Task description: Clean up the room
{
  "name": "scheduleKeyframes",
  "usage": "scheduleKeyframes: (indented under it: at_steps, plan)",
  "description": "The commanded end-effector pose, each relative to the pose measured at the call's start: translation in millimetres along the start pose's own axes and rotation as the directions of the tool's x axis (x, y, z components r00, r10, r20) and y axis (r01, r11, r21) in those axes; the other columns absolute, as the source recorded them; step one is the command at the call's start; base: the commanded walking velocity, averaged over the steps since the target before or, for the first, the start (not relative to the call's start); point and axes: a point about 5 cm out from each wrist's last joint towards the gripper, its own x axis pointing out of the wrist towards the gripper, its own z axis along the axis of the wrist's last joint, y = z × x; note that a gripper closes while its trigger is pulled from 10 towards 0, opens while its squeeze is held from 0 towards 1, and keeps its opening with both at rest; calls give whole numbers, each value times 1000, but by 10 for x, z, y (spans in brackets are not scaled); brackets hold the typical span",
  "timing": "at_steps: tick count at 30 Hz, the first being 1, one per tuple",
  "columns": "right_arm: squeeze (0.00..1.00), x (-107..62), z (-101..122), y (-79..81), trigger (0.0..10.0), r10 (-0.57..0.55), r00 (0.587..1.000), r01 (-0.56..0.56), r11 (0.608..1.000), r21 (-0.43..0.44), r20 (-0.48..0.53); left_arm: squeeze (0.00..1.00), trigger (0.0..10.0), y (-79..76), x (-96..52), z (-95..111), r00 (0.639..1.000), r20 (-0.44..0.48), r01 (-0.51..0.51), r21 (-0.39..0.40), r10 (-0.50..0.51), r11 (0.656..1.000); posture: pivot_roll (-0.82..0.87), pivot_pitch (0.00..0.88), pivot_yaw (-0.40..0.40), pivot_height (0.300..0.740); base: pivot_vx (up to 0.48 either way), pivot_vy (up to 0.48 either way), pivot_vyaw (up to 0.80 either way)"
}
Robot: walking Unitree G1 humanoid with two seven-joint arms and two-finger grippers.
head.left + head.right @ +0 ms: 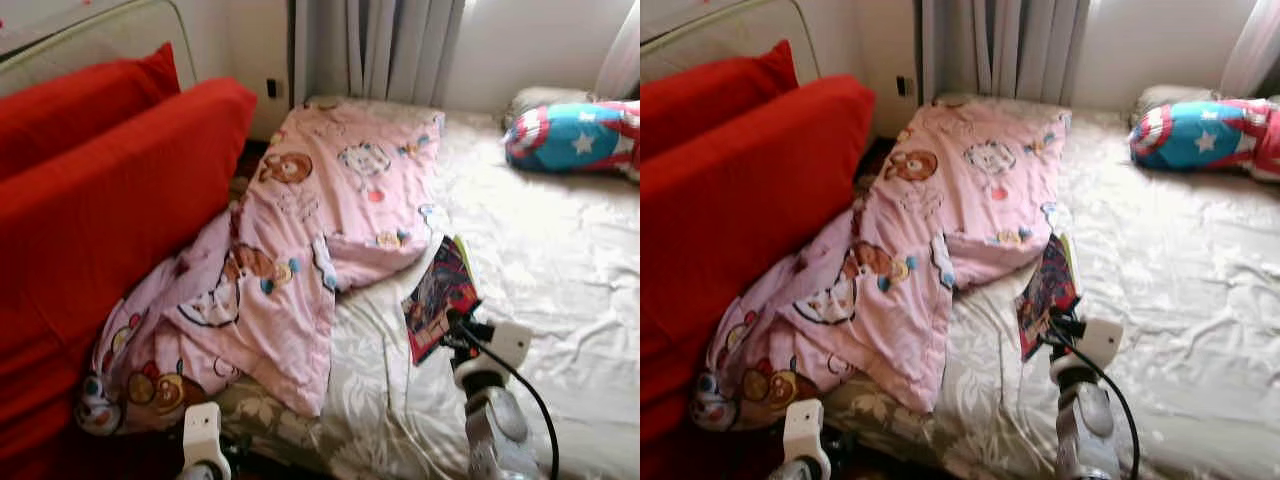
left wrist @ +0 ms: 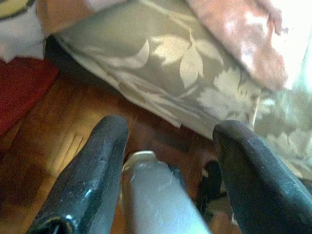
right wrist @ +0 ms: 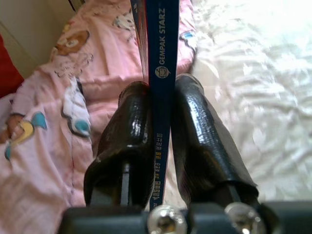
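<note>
My right gripper (image 1: 455,325) is shut on a thin colourful book (image 1: 438,295), held up on edge over the white bed sheet (image 1: 560,260). In the right wrist view the book's blue spine (image 3: 161,73) stands clamped between the two black fingers (image 3: 200,141). A crumpled pink cartoon blanket (image 1: 300,240) lies along the bed's left side, just left of the book. My left gripper (image 2: 165,170) hangs low by the bed's edge, open, with nothing between its fingers.
A red sofa with cushions (image 1: 100,200) stands on the left, close against the bed. A blue and red star pillow (image 1: 575,135) lies at the far right of the bed. Grey curtains (image 1: 385,45) hang behind. Wooden floor (image 2: 44,146) lies below the floral mattress side (image 2: 185,73).
</note>
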Motion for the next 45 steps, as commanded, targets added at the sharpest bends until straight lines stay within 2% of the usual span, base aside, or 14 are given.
scheduleKeyframes:
  at_steps: [1, 10, 24, 45]
  plan:
    - [0, 46, 77, 25, 10000, 8, 999, -7, 1000, -13, 39, 0, 10000, 30, -25, -107, 999, -44, -12, 16, 13, 1000, -15, 0, -81, 730, 0, 0, 0]
    - [0, 34, 56, 51, 10000, -9, 999, 9, 1000, -14, 40, 0, 10000, 106, -90, -291, 994, -101, -24, 35, 27, 999, -19, 0, -75, 730, 0, 0, 0]
    - [0, 36, 18, 54, 10000, -33, 999, 34, 999, -20, 16, 0, 10000, 58, -68, -259, 995, -100, -18, 44, 22, 999, -18, 0, -74, 730, 0, 0, 0]
    - [0, 24, -24, 32, 10000, -59, 998, 59, 998, -29, -2, 0, 10000, 85, -99, -314, 996, -93, -5, 77, 12, 997, -18, 8, -76, 730, 0, 0, -741]
